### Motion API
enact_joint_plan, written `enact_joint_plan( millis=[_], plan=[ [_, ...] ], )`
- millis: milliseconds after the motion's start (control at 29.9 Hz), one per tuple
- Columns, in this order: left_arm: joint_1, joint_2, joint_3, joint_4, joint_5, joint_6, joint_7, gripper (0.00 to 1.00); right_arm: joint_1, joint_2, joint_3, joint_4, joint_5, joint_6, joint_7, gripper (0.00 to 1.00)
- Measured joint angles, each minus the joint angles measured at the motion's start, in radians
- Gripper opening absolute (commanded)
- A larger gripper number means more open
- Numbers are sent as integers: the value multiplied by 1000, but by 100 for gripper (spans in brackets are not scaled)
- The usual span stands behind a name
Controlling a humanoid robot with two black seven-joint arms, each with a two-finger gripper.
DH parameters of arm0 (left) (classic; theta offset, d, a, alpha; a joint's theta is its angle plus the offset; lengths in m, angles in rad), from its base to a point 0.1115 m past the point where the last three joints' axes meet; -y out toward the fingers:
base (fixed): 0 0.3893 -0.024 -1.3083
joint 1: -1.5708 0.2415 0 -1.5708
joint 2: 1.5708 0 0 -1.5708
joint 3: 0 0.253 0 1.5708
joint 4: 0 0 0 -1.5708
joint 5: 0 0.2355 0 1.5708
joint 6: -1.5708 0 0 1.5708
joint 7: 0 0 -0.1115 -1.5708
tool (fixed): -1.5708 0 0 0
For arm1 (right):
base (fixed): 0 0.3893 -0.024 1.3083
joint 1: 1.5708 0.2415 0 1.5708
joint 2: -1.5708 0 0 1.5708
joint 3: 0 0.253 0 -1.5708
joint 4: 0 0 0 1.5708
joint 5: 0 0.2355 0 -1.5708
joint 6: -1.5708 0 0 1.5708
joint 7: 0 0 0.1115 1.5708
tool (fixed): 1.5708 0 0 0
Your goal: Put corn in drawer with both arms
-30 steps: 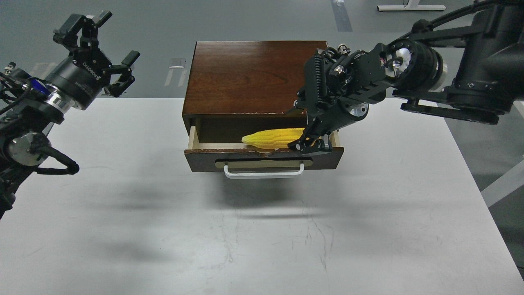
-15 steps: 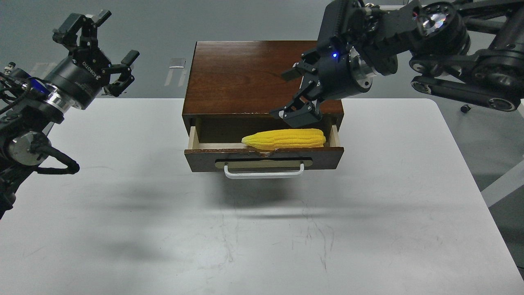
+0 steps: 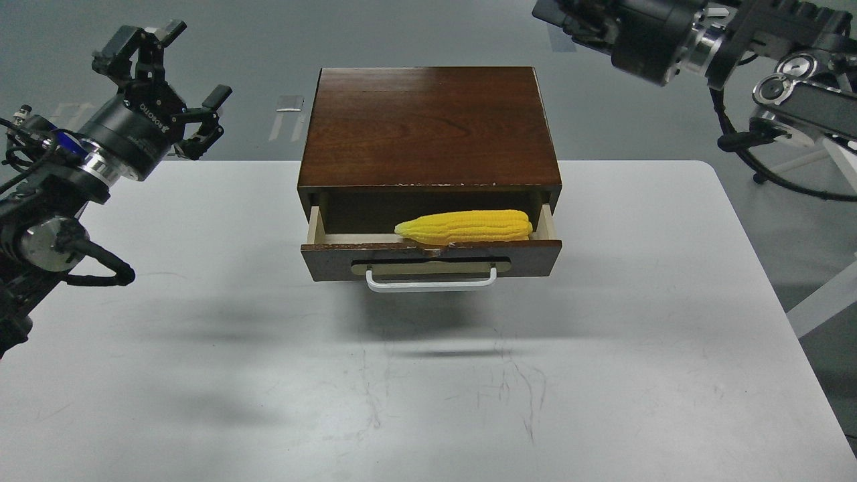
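Observation:
The yellow corn [image 3: 465, 226] lies lengthwise in the open drawer [image 3: 335, 256], its pointed tip to the left and its right end against the drawer's right wall. The drawer is pulled partly out of the dark-brown cabinet [image 3: 428, 120]. Its white bar handle [image 3: 432, 284] faces me. My left gripper [image 3: 181, 73] is open and empty, raised to the left of the cabinet. My right arm is at the top right. Only the base of its gripper [image 3: 569, 17] shows at the top edge, and the fingers are cut off.
The cabinet stands at the back middle of the white table [image 3: 201, 375]. The table's right edge runs down at the right. Grey floor lies beyond, with a white stand leg [image 3: 823, 294] at the right.
My right gripper let go of the corn, lifted up and back to the right, away from the drawer, and now sits at the top edge. The corn stays in the drawer. The left arm barely moved.

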Motion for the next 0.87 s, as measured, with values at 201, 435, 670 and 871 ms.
enact_joint_plan(
  millis=[201,435,670,871],
  plan=[
    [12,-6,-2,5,-1,-25,0,99,-287,2,246,-35,212,-2,0,100],
    [39,-15,-2,14,-3,-70,0,99,-563,49,484,-98,364,-3,0,100],
    [59,-48,-2,21,-1,-73,0,99,-754,66,583,-92,380,3,0,100],
    [75,-76,-2,40,1,-73,0,99,-801,70,588,-87,380,10,0,100]
  ],
)
